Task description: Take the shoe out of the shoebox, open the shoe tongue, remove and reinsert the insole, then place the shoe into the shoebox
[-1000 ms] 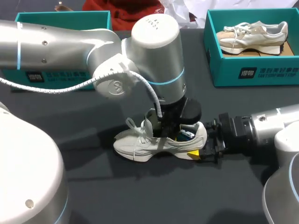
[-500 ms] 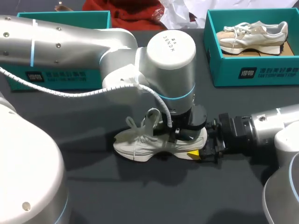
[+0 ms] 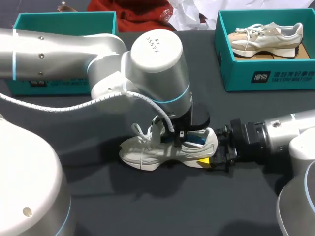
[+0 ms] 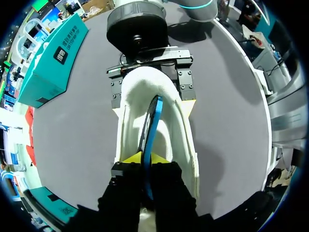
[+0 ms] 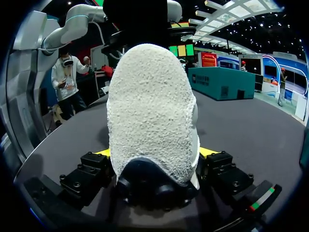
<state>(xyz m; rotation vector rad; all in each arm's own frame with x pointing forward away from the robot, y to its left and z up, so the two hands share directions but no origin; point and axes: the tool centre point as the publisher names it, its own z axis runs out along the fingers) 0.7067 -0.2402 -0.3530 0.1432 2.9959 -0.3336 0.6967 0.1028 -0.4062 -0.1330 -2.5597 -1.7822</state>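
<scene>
- Left gripper [image 4: 143,158] pinches the blue insole [image 4: 151,121] edge-on, inside the shoe [image 4: 186,145] directly beneath it.
- Right gripper [image 3: 216,156] clamps the shoe from behind, at its heel.
- Guide the insole straight along the opening and avoid twisting it.

The head camera sits high behind the arms, looking steeply down on the dark counter [image 3: 147,211] from well back. The left wrist camera looks straight down along the left tool [image 4: 145,158] into the white sneaker [image 4: 186,145], very close, the blue insole [image 4: 150,126] edge-on. The right wrist camera lies low, near counter level, facing the sneaker's heel close up. All three share the sneaker; the left wrist view also catches the right tool [image 4: 153,107].
</scene>
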